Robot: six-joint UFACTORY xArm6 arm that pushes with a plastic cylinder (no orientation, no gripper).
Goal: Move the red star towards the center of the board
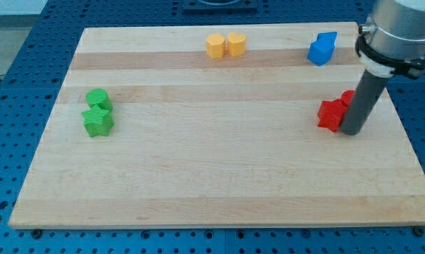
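A red star (pixel 330 114) lies on the wooden board (pixel 219 176) at the view's right, well right of the board's middle. A second red block (pixel 348 98) touches it on its upper right and is partly hidden by the rod, so its shape cannot be made out. My tip (pixel 352 132) rests on the board right against the star's lower right side. The dark rod rises from there to the arm's grey body at the view's top right.
A blue block (pixel 323 49) sits at the top right. Two yellow blocks (pixel 225 45) stand side by side at the top middle. A green cylinder (pixel 98 99) and a green star (pixel 98 121) touch at the left.
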